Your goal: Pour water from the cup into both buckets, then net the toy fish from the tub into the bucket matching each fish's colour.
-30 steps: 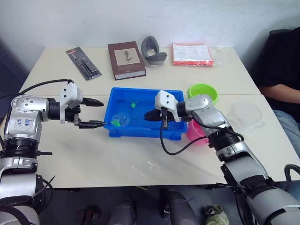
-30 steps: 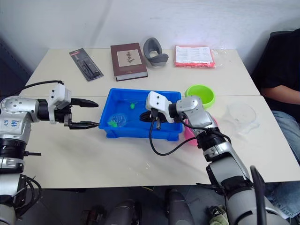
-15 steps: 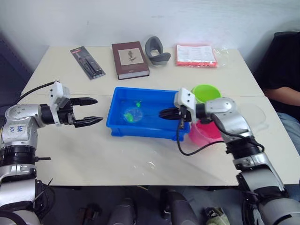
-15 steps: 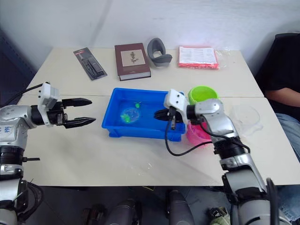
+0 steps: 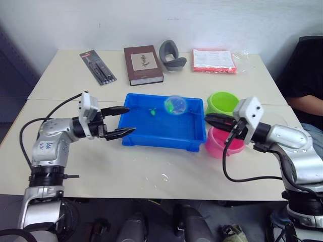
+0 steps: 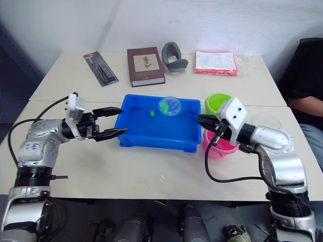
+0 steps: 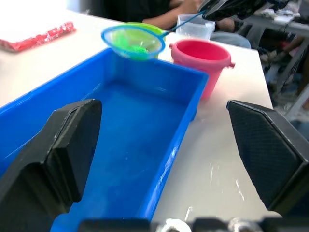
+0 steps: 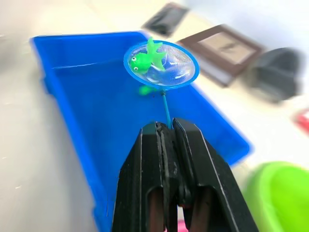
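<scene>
The right gripper (image 8: 164, 133) has its 2 black fingers clenched on the thin stick of the net (image 8: 161, 64), whose round light-blue hoop hangs raised above the far part of the tub (image 5: 146, 133), a glossy blue rectangular tray. 1 green fish (image 8: 145, 59) lies in the clear mesh. The left gripper (image 5: 121, 122) is spread and empty beside the tub's left rim. Past the tub stand the smooth round pink bucket (image 5: 218, 141) and, farther off, the green bucket (image 5: 222, 102).

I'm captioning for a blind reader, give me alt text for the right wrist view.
The right end effector, shut on the net handle, holds a green fish in the hoop above the blue tub. A green bucket sits nearby.
</scene>
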Controlling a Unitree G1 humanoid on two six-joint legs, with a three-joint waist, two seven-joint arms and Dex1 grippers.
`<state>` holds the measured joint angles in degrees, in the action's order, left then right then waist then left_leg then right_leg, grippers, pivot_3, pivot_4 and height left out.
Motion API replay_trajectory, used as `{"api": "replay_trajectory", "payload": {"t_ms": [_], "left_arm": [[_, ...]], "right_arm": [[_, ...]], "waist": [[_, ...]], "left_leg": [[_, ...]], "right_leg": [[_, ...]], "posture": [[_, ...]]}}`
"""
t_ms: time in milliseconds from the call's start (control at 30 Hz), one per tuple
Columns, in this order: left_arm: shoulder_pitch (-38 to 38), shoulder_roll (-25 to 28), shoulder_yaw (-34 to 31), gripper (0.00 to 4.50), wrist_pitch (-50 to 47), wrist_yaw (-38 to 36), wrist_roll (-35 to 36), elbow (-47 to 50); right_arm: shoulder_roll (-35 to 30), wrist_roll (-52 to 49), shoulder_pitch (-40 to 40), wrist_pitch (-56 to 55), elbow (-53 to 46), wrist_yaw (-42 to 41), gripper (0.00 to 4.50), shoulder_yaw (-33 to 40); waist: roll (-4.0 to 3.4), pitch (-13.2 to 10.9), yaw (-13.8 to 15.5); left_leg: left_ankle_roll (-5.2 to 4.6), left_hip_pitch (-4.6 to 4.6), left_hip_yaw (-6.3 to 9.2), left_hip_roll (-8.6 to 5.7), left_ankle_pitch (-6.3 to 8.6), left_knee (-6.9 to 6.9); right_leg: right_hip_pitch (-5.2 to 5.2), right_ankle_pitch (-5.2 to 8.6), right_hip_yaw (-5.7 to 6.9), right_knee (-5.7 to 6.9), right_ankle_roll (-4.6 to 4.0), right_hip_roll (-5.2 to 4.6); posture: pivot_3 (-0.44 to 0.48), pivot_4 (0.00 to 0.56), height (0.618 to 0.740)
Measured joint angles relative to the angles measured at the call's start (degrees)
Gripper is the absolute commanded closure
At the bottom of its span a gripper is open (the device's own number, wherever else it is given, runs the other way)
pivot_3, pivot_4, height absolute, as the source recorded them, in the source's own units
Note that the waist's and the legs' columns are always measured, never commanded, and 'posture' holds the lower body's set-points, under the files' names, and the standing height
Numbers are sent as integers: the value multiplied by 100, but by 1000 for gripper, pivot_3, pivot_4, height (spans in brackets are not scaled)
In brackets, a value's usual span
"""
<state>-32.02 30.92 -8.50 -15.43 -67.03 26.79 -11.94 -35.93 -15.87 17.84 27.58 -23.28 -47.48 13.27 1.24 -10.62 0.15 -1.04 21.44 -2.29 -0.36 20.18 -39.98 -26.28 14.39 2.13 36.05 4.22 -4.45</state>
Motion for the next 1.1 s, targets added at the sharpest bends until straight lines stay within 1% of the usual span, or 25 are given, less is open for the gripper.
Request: {"api": "replay_trajectory", "payload": {"t_ms": [67, 133, 233, 300, 400, 433, 567, 700, 800, 967, 1100], "left_arm": [[153, -320, 43, 30, -32, 291, 9, 192], [231, -508, 131, 30, -103, 490, 6, 260], [227, -775, 223, 30, -159, 833, 1, 335], [213, -928, 334, 30, -164, 1013, -20, 435], [143, -1074, 487, 30, -162, 1204, -45, 452], [128, -1081, 509, 30, -162, 1226, -48, 452], [88, -1136, 564, 30, -150, 1260, -48, 451], [79, -1210, 660, 30, -126, 1247, -47, 442], [62, -1224, 689, 30, -88, 1242, -47, 426], [-45, -1305, 729, 30, -24, 1236, -47, 397], [-87, -1387, 738, 30, 25, 1227, -47, 242]], "right_arm": [[-136, 65, -353, -26, -171, 287, 4500, 372], [-264, 235, -553, -147, -177, 488, 4500, 624], [-573, 589, -804, -518, -68, 712, 4500, 850], [-821, 891, -918, -867, 183, 832, 4500, 886], [-1049, 1423, -955, -1478, 807, 1073, 4500, 878], [-1124, 1547, -959, -1607, 935, 1125, 4500, 842], [-1695, 2434, -970, -2687, 1842, 1436, 4500, 436], [-2163, 3418, -893, -3754, 2587, 1957, 4500, -167], [-2482, 4083, -786, -4314, 2803, 2335, 4500, -478], [-2729, 4809, -681, -5051, 2873, 2886, 4500, -743], [-2875, 5394, -674, -5255, 3056, 3288, 4500, -879]], "waist": [[0, 0, 17], [0, 0, 28], [0, 0, 55], [0, 0, 51], [0, 0, 50], [0, 0, 48], [-1, 0, 44], [-2, 0, 37], [-4, -1, 15], [-4, -1, -4], [-4, -1, -1]], "left_leg": [[-3, -1, 0, -1, 1, 0], [-8, -6, 0, -3, 1, -2], [-18, -39, 3, -3, 7, -1], [-39, -51, 3, -3, 19, -1], [-31, -55, 0, -4, 14, -1], [-29, -56, 0, -4, 13, -1], [-28, -57, -2, -4, 12, -1], [-26, -57, -3, -5, 11, -2], [-23, -58, -4, -4, 9, -1], [-20, -58, -4, -4, 8, -2], [-19, -57, -4, -4, 7, -2]], "right_leg": [[7, -1, 0, -6, 2, 0], [16, -4, -1, -9, 7, 1], [51, -4, 2, -21, 7, 3], [66, -5, 1, -31, 7, 3], [70, -6, -1, -39, 9, 3], [70, -6, -2, -38, 9, 4], [71, -6, -1, -42, 9, 4], [71, -6, -3, -45, 9, 4], [71, -6, -4, -47, 9, 3], [72, -6, -4, -50, 9, 4], [72, -6, -3, -51, 9, 3]], "posture": [[0, 150, 740], [0, 150, 740], [0, 150, 740], [0, 150, 740], [0, 150, 740], [0, 150, 740], [0, 150, 740], [0, 150, 740], [0, 150, 740], [0, 150, 740], [0, 150, 740]]}}
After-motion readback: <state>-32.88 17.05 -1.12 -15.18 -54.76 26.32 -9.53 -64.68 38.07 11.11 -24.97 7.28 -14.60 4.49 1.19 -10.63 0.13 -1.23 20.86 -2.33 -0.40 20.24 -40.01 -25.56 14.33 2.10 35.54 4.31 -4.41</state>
